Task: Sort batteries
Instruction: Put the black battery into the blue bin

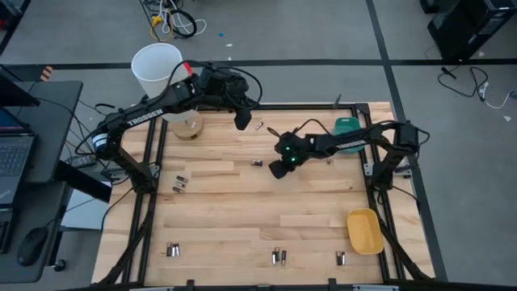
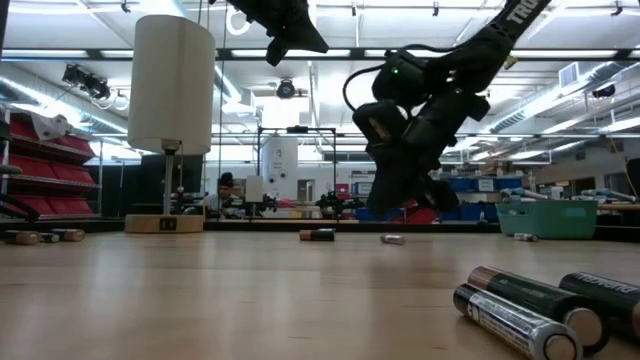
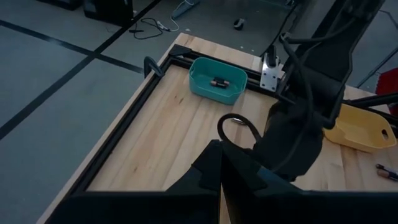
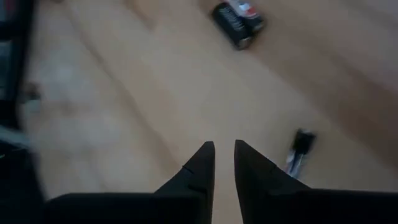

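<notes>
Wooden tabletop [image 1: 242,210] carries the batteries [image 1: 179,183] in loose little groups: three near the left edge, three small clusters along the near edge, one dark cell [image 1: 256,162] near the middle, one silvery cell [image 1: 259,125] toward the far edge. At least one more lies inside the teal tray [image 3: 217,79] at the far right corner. The yellow tray [image 1: 364,230] sits near the right edge, toward the near right corner; contents cannot be made out.

Handling, as a judgement: the cells look rigid, smooth and round, light for these arms, likely to roll or squirt out if pinched off-centre. Best hold would be across the middle of the barrel, jaws square to its length. Paired cells touch, so one may drag its neighbour.

Right gripper [image 4: 224,155] hangs above bare wood near the middle of the tabletop, jaws narrowed to a slim gap with nothing between them; a dark cell [image 4: 239,22] and a thin one [image 4: 298,152] lie apart from it. Left gripper [image 3: 221,168] is raised over the far edge, jaws closed, empty.

Writing: "TROSSEN" in white on the left arm [image 1: 153,109]. Battery labels are mostly not readable.
</notes>
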Controlling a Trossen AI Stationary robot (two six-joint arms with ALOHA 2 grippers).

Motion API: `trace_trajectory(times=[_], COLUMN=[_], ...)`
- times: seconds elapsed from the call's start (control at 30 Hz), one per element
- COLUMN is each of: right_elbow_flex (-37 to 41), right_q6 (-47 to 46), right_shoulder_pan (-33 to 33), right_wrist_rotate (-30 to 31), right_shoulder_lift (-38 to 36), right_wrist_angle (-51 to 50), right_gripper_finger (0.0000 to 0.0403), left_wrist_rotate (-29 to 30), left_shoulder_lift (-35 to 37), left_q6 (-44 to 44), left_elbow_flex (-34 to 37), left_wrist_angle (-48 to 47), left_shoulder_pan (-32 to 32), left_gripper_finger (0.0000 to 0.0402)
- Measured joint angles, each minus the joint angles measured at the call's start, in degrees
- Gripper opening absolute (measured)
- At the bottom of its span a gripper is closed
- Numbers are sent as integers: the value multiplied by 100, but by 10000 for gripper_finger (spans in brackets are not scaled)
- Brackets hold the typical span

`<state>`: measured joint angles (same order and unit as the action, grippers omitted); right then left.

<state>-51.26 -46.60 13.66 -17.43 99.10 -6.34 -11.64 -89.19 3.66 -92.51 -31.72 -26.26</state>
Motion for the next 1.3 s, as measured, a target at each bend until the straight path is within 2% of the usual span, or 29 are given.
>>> trace_trajectory(times=[0.23,0.4,0.5,0.63,0.83,0.93,1.1,1.3], right_elbow_flex=[-592,-959,-1110,-1180,-1183,-1183,-1180,-1174], right_q6=[498,809,1063,1610,3301,3984,4428,4821], right_shoulder_pan=[-23,-21,-29,-91,-275,-320,-432,-594], right_wrist_rotate=[783,1132,1135,1058,1979,2126,2059,2042], right_shoulder_lift=[56,54,56,86,407,619,966,1157], right_wrist_angle=[-1423,-2285,-2119,-1251,-191,165,561,543], right_gripper_finger=[48,48,48,49,50,53,81,123], left_wrist_rotate=[2,2,3,2,-6,-69,-90,-92], left_shoulder_lift=[0,0,0,0,0,0,0,0], left_q6=[114,133,168,262,288,299,302,304], left_elbow_flex=[0,0,0,0,0,0,0,0], left_wrist_angle=[-33,-68,-82,-90,-179,-390,-912,-1328], left_shoulder_pan=[2,2,1,2,11,13,13,15], left_gripper_finger=[15,15,15,15,15,15,15,15])
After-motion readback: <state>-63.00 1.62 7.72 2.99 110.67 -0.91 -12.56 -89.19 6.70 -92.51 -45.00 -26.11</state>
